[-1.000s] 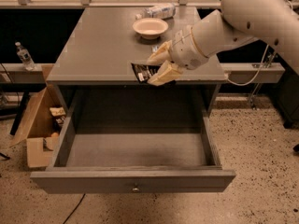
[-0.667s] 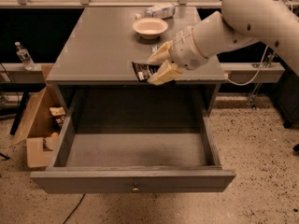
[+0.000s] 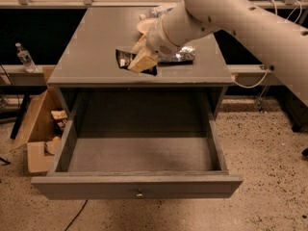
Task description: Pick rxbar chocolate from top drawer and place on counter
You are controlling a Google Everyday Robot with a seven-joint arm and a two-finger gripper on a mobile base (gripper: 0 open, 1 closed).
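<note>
You have the flat black rxbar chocolate bar (image 3: 122,58) out of the wide grey top drawer (image 3: 137,185), which stands open. The tan two-finger gripper (image 3: 139,64) is clamped on the bar, low over the smooth grey counter (image 3: 91,47) at its 6 o'clock edge. Judging by this, only the release is left. The wrapper's white lettering can't be read.

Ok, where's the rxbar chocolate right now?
The rxbar chocolate is at the front edge of the counter, mid-view, partly under the gripper, with the silver foil packet just right of it.
</note>
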